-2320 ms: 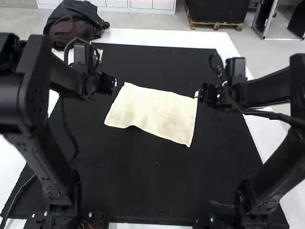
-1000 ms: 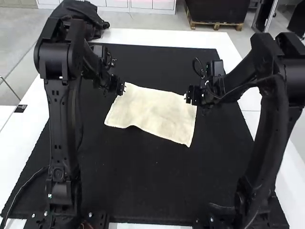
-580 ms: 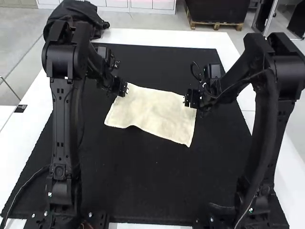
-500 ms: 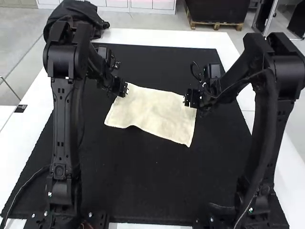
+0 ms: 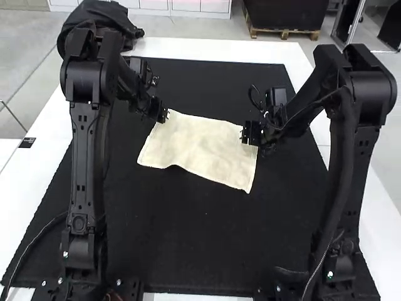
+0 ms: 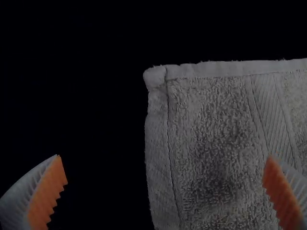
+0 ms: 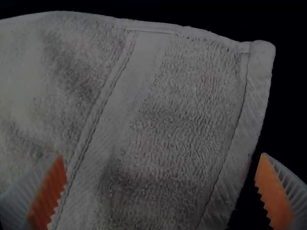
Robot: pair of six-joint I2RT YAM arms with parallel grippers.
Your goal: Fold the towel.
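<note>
While its orange pads (image 6: 47, 194) stand wide apart, the left gripper (image 5: 165, 116) is released, poised at the towel's far left corner (image 6: 156, 76). Right gripper (image 5: 243, 134): likewise released, spread about the far right corner (image 7: 263, 50). Item, one towel (image 5: 202, 149), pale, terry: spread, with a slight wave in its near side; set on the black mat (image 5: 182, 244), nearer the mat's far edge than its near one, about midway between the side edges. Hazards, as judged: pads closing too high would pinch only air or pile, and the corner would slip; closing too low would press into the mat and ruck it; uneven lifting would skew the fold. Left arm (image 5: 84, 144): rooted at the mat's near left corner, elbow high, forearm sloping forward, down and inward. Right arm (image 5: 351, 144): rooted at the near right corner, elbow high, forearm angled down and inward. Beyond: white table (image 5: 213, 48), with a dark bundle (image 5: 103, 19) at its far left corner.
</note>
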